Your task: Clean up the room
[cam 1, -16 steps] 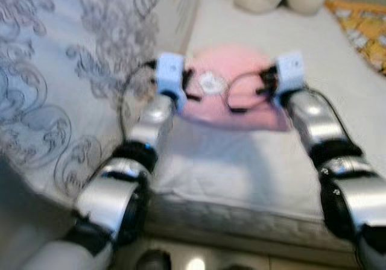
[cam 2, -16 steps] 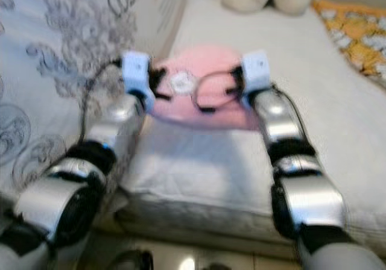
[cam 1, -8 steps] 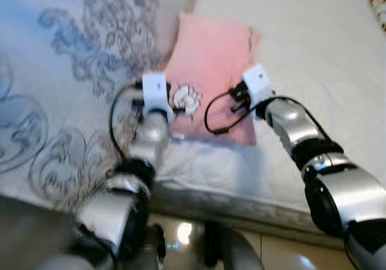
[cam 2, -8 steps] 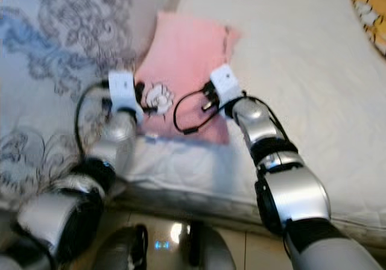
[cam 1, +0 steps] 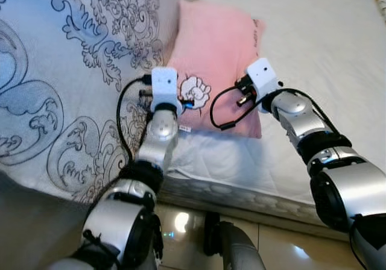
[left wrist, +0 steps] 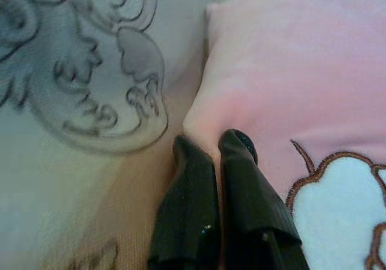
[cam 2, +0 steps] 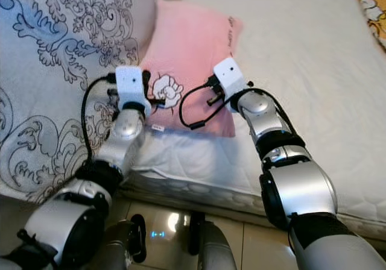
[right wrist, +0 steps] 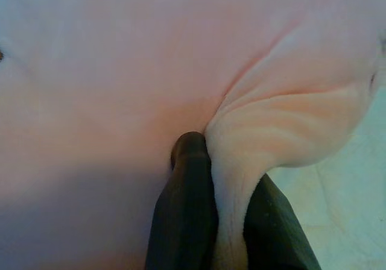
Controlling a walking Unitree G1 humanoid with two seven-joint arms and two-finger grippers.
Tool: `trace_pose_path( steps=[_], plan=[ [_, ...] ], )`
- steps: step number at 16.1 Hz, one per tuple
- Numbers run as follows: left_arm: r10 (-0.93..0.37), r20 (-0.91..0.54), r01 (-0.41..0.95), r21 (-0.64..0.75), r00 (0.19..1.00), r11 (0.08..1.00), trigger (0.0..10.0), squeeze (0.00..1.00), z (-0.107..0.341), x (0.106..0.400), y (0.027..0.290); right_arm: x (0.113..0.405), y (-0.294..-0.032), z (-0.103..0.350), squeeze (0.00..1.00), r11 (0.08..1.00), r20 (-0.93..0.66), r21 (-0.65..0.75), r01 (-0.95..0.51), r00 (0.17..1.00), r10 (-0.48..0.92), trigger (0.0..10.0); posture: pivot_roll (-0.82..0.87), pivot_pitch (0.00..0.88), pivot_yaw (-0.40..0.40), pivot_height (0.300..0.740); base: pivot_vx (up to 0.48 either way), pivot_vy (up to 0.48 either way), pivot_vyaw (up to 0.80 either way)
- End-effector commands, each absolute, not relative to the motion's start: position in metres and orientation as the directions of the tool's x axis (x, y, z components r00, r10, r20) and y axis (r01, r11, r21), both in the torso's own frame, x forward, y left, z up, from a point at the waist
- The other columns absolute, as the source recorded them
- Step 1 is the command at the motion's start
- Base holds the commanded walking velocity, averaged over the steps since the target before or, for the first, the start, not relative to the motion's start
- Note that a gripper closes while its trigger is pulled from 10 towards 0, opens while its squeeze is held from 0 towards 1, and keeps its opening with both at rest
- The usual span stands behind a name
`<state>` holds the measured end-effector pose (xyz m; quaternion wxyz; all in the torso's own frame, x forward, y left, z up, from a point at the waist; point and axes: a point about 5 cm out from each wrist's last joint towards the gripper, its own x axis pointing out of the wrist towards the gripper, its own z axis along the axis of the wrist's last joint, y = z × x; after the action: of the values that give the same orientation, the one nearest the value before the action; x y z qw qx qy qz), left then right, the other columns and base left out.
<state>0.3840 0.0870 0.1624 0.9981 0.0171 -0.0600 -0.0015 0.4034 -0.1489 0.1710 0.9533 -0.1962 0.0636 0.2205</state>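
Observation:
A pink pillow with a white cartoon patch lies on the white mattress, against the patterned duvet. My left gripper is shut on the pillow's left edge, where the fabric bunches at the fingertips. My right gripper is shut on a fold of the pillow's right edge, and pink cloth is pinched between its two black fingers. Both wrists reach over the mattress's front edge and the left one covers the pillow's near left corner.
A bulky duvet with grey and blue swirls lies heaped on my left, touching the pillow. Orange patterned fabric shows at the far right of the bed. Glossy tiled floor and my feet are below the mattress edge.
The camera has tipped down and the picture has sharpened; the plush toy at the bed's head has left the view. Both grippers stay on the pillow.

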Motion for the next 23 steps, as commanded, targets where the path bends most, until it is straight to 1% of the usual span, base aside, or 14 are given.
trace_pose_path(
  steps=[1,2,5,7,8,9,14,17,18,19,20,21,22,23],
  plan=[
    [0.007,0.118,-0.016,0.068,0.993,0.998,10.0,0.0,0.166,0.388,0.096,0.399,-0.166,0.155,0.0,0.871,-0.263,-0.289,-0.397,0.908,0.327,10.0,0.03,0.332,-0.091,0.74,0.0,0.0,0.0],
    [-0.002,0.125,-0.01,0.094,0.992,0.996,10.0,0.0,0.172,0.391,0.101,0.399,-0.166,0.156,0.0,0.899,-0.249,-0.226,-0.375,0.915,0.318,10.0,0.03,0.329,-0.088,0.74,0.0,0.0,0.0],
    [0.002,0.107,-0.013,0.099,0.994,0.995,10.0,0.0,0.173,0.395,0.109,0.399,-0.163,0.154,0.0,0.914,-0.245,-0.174,-0.365,0.916,0.319,10.0,0.02,0.325,-0.084,0.74,0.0,0.0,0.0],
    [0.004,0.09,-0.013,0.104,0.996,0.995,10.0,0.0,0.173,0.397,0.114,0.399,-0.161,0.151,0.0,0.928,-0.253,-0.112,-0.355,0.914,0.319,10.0,0.02,0.321,-0.082,0.74,0.0,0.0,0.0],
    [0.0,0.089,-0.009,0.097,0.996,0.995,10.0,1.0,0.174,0.398,0.114,0.399,-0.162,0.149,0.35,0.936,-0.258,-0.097,-0.34,0.916,0.306,10.0,0.02,0.316,-0.082,0.74,0.0,0.0,0.0],
    [-0.003,0.089,-0.005,0.09,0.996,0.996,10.0,1.0,0.175,0.398,0.114,0.399,-0.163,0.149,1.0,0.943,-0.26,-0.086,-0.321,0.921,0.29,10.0,0.02,0.312,-0.083,0.74,0.0,0.0,0.0],
    [-0.004,0.168,-0.018,0.125,0.986,0.992,10.0,1.0,0.199,0.404,0.126,0.404,-0.153,0.164,1.0,0.951,-0.168,-0.028,-0.308,0.939,0.299,10.0,0.01,0.282,-0.081,0.74,0.0,0.0,0.0],
    [0.004,0.222,-0.034,0.135,0.975,0.99,10.0,1.0,0.213,0.405,0.136,0.406,-0.146,0.175,1.0,0.958,-0.077,0.035,-0.286,0.955,0.288,10.0,0.01,0.221,-0.068,0.74,0.0,0.0,0.0],
    [-0.002,0.251,-0.033,0.136,0.968,0.99,10.0,1.0,0.218,0.403,0.138,0.408,-0.146,0.185,1.0,0.964,-0.015,0.049,-0.261,0.965,0.262,10.0,0.01,0.2,-0.067,0.74,0.0,0.0,0.0],
    [-0.003,0.256,-0.033,0.136,0.967,0.99,10.0,1.0,0.219,0.403,0.138,0.409,-0.146,0.188,1.0,0.965,0.0,0.047,-0.257,0.966,0.257,10.0,0.01,0.2,-0.067,0.74,0.0,0.0,0.0],
    [-0.02,0.296,-0.02,0.13,0.955,0.991,10.0,1.0,0.224,0.397,0.137,0.408,-0.143,0.198,1.0,0.969,0.08,0.012,-0.246,0.966,0.244,10.0,0.02,0.169,-0.066,0.74,0.0,0.0,0.0],
    [-0.034,0.305,-0.007,0.133,0.952,0.991,10.0,1.0,0.224,0.395,0.136,0.406,-0.142,0.2,1.0,0.971,0.109,-0.001,-0.238,0.966,0.236,10.0,0.02,0.141,-0.062,0.74,0.0,0.0,0.0],
    [-0.04,0.307,-0.001,0.135,0.951,0.991,10.0,1.0,0.223,0.393,0.136,0.406,-0.141,0.2,1.0,0.973,0.123,0.002,-0.231,0.966,0.229,10.0,0.02,0.132,-0.059,0.74,0.0,0.0,0.0],
    [-0.066,0.323,0.015,0.156,0.944,0.988,10.0,1.0,0.22,0.382,0.137,0.398,-0.145,0.198,1.0,0.98,0.171,0.048,-0.195,0.968,0.184,10.0,0.02,0.108,-0.055,0.74,0.0,0.0,0.0]
  ],
)
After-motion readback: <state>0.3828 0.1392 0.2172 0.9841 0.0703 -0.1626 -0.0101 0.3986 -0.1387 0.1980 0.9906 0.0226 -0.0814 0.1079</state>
